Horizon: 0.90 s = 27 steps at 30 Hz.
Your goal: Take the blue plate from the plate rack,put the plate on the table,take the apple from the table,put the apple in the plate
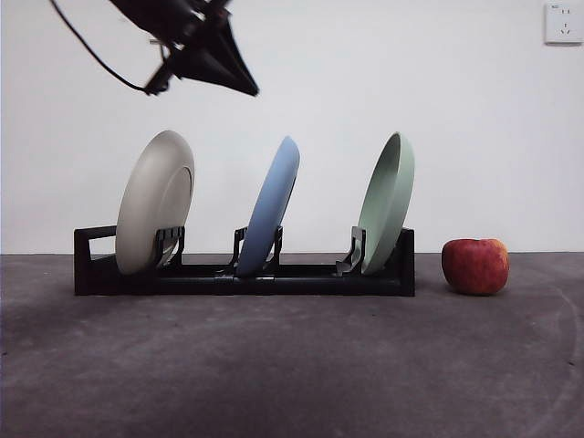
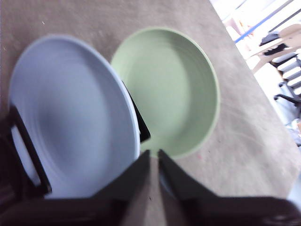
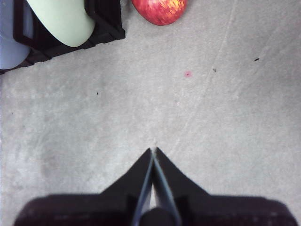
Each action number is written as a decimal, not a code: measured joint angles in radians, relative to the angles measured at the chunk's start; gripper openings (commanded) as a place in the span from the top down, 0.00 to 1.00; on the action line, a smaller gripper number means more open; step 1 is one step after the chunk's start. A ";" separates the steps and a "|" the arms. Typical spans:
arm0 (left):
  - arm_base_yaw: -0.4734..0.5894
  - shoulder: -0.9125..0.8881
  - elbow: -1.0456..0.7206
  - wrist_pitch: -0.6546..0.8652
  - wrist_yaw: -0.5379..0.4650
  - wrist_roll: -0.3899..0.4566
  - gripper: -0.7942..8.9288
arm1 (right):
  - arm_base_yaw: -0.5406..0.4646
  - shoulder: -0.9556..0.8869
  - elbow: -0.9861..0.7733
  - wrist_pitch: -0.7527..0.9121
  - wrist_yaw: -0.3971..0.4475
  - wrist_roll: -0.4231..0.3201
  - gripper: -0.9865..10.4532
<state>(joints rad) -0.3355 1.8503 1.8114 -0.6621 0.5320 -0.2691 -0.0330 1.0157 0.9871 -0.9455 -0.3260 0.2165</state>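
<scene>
The blue plate (image 1: 273,206) stands on edge in the middle slot of the black plate rack (image 1: 239,281). It also shows large in the left wrist view (image 2: 70,113). My left gripper (image 1: 250,89) hangs high above the rack, above the gap between the cream and blue plates, with its jaws shut and empty (image 2: 154,154). The red apple (image 1: 475,265) sits on the table (image 1: 292,365) just right of the rack. My right gripper (image 3: 154,150) is shut and empty over bare table, some way short of the apple (image 3: 160,9).
A cream plate (image 1: 155,201) stands in the rack's left slot and a pale green plate (image 1: 388,203) in its right slot, which also shows in the left wrist view (image 2: 174,89). A white wall with a socket (image 1: 563,22) stands behind.
</scene>
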 measured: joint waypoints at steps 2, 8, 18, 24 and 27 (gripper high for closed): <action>-0.013 0.064 0.090 -0.025 -0.007 0.004 0.69 | 0.000 0.000 0.000 -0.007 0.000 0.000 0.91; -0.035 0.151 0.154 -0.025 -0.035 0.007 0.68 | 0.000 0.000 0.000 -0.036 0.002 0.000 0.91; -0.058 0.196 0.154 0.015 -0.079 0.007 0.65 | 0.000 0.001 0.000 -0.053 0.004 0.000 0.91; -0.072 0.212 0.154 0.025 -0.089 0.005 0.67 | 0.000 0.001 0.000 -0.055 0.004 0.000 0.91; -0.074 0.212 0.154 0.027 -0.105 0.003 0.83 | 0.000 0.001 0.000 -0.058 0.004 0.000 0.91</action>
<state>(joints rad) -0.4091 2.0628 1.9656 -0.6346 0.4267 -0.2665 -0.0330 1.0164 0.9871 -1.0035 -0.3218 0.2161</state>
